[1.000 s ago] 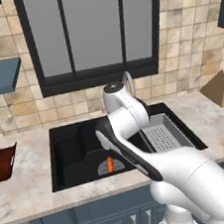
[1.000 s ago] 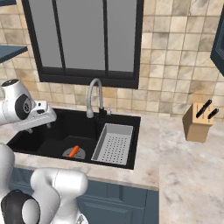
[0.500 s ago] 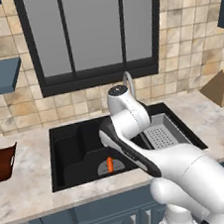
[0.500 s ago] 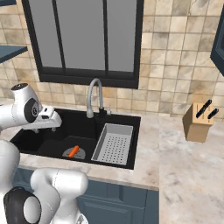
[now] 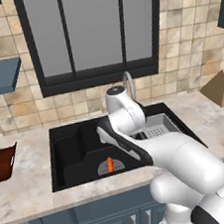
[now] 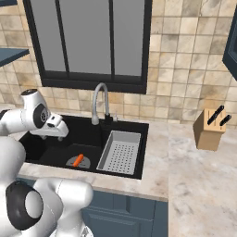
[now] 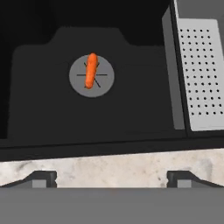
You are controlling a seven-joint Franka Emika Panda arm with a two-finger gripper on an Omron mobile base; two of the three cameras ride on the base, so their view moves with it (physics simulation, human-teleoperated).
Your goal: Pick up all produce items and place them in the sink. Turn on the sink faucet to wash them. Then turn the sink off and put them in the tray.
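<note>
Hand view: we are looking down into the sink (image 7: 52, 113), and we are seeing the carrot (image 7: 90, 70) lying across the round grey drain disc (image 7: 105, 81) at the middle of the basin floor. The gripper (image 7: 111, 178) is hanging with its 2 finger tips set wide apart and nothing between them, over the marble counter (image 7: 113, 168) at the sink's front edge. The grey perforated drainer basket (image 7: 202, 74) is sitting against the basin's right wall. In the right base view we are seeing the faucet (image 6: 98, 104) standing at the back rim, its spout arching over the basin. In the left base view the tray (image 5: 1, 163) is resting at the counter's far left edge.
</note>
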